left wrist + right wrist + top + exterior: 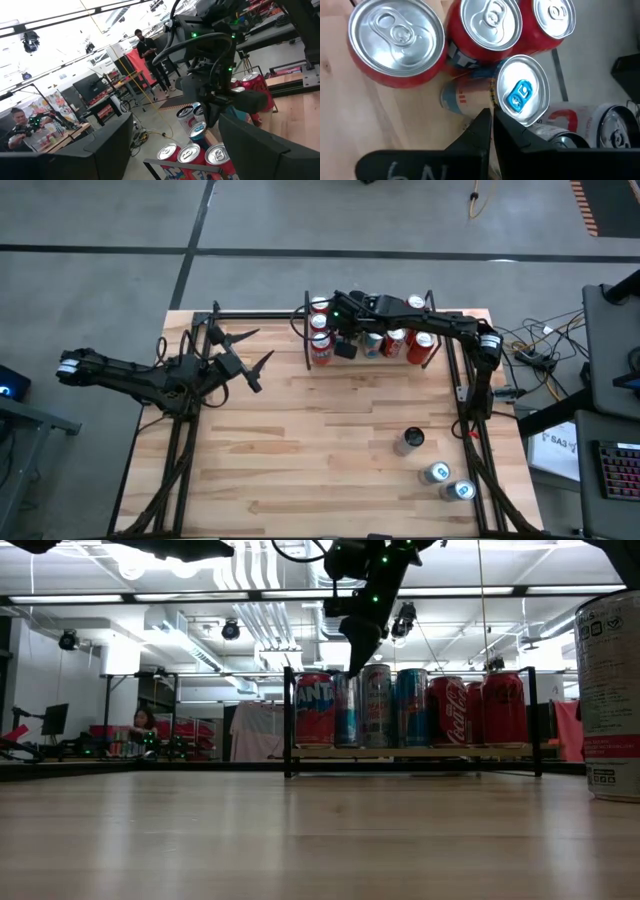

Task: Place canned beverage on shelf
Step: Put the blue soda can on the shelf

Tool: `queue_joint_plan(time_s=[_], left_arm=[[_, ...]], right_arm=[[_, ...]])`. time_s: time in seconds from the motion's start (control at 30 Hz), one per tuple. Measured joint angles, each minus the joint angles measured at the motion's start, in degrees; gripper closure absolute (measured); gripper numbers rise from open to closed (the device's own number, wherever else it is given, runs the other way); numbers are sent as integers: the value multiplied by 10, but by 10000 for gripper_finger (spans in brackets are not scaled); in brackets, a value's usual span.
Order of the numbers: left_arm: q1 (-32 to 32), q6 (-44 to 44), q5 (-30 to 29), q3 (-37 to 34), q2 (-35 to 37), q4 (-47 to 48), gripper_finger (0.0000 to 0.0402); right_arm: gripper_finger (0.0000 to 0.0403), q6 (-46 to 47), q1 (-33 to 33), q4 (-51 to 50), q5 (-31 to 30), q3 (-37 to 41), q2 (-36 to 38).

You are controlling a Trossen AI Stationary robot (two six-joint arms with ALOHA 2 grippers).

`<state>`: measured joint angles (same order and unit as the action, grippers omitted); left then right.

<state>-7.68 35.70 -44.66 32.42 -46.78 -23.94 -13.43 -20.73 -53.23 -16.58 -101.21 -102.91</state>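
Two arms occupy the table [330, 450]. At its far edge, the shelf [372, 358] holds a row of cans. Right gripper [345, 348] hovers over a slim blue-tabbed can [522, 95] there, fingers clenched, grasping nothing. Left gripper [255, 350] waits far left, fingers released. Three cans [437, 472] stand near right.

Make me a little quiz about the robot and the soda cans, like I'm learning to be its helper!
1. True or false: the right gripper is above the shelf.
2. How many cans stand on the table off the shelf? A) one B) three C) five
3. Fill in: the left gripper is ____ and holds nothing.

Key: 1 true. 2 B: a dark can and two silver cans. 3 open.
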Motion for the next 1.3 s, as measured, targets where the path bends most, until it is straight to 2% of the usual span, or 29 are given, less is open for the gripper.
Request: queue_joint_plan(time_s=[0.3,0.57,0.67,0.8,0.93,1.07,1.17,1.23,1.3], left_arm=[[0,0,0,0,0,0,123],[0,0,0,0,0,5,123],[0,0,0,0,0,4,123],[0,-1,0,0,0,4,123],[0,-15,-1,0,0,4,123],[0,-54,-41,0,0,18,124],[9,-90,-61,9,0,83,136],[31,-117,-13,28,-1,137,155],[68,-144,114,54,-7,174,182]], right_arm=[[394,19,9,-7,4,0,0],[394,30,14,-28,81,0,1],[394,27,14,-26,79,1,-5],[394,7,13,-1,18,3,-23],[394,-1,13,-2,7,3,-20],[394,17,15,-26,60,3,9],[394,36,16,-72,100,3,52],[394,54,16,-88,123,11,87],[394,62,16,-73,141,35,127]])
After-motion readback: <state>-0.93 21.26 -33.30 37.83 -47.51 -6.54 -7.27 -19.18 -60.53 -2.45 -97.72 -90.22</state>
